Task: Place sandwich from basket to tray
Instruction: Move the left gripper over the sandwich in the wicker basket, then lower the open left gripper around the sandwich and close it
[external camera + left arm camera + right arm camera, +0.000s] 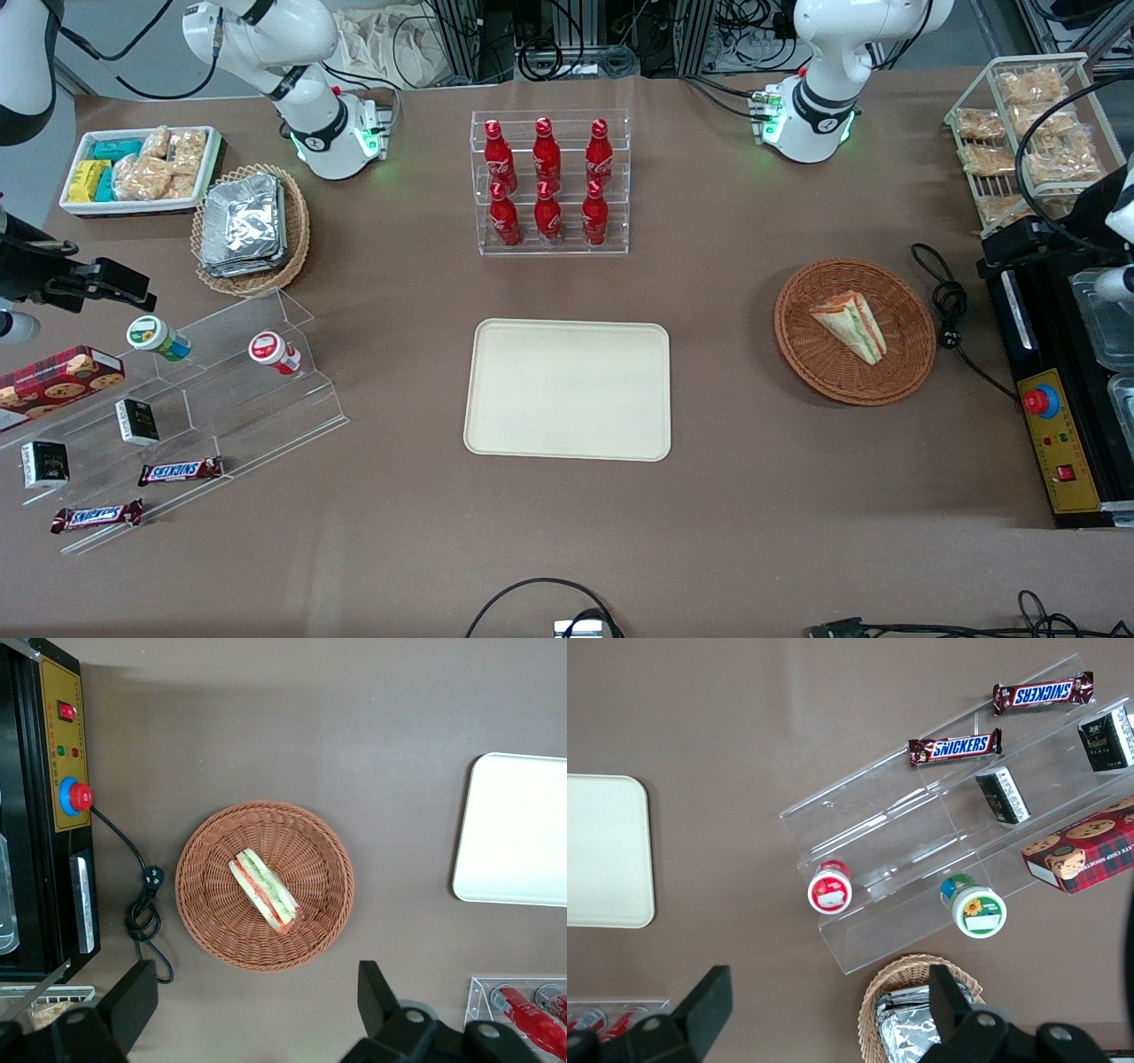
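The job has not really started. The sandwich (pixel 850 325) is in the round brown basket (pixel 904 372), lying on its side with its green and red layers showing. The cream tray (pixel 567 390) has nothing on it. The basket sits toward the working arm's end of the table, well apart from the tray.

The gripper (pixel 257 1014) hangs high above the basket with its two fingers (pixel 133 997) spread wide. It holds nothing and touches nothing.

It looks like every step is left to do: go down, pinch the sandwich, lift it, carry it over and set it on the tray.

Farther from the camera than the tray, a clear rack (pixel 549 182) holds six red bottles.
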`<state>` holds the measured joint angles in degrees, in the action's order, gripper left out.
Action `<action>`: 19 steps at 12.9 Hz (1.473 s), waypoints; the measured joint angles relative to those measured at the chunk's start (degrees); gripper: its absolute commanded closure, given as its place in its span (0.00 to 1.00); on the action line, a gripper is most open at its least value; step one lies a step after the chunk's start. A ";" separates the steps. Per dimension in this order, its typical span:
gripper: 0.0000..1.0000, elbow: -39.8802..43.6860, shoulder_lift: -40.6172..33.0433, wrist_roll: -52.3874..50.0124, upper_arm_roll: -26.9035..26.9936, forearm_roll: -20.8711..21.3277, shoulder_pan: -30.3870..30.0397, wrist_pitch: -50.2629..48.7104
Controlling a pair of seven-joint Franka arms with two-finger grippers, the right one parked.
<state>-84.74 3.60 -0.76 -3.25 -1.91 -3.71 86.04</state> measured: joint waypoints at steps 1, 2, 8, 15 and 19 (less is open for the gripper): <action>0.00 -0.02 0.00 -0.01 0.01 0.00 0.00 -0.04; 0.00 -0.06 0.00 -0.04 0.03 0.03 0.00 -0.09; 0.00 -0.99 0.80 -3.26 -0.02 2.60 0.43 -0.09; 0.00 -23.76 -0.95 -25.84 -0.67 2.82 2.06 22.23; 0.00 -40.02 -4.36 -34.03 -1.39 2.85 2.08 37.13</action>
<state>-124.76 -0.76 -34.78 -4.65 0.94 -1.64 123.17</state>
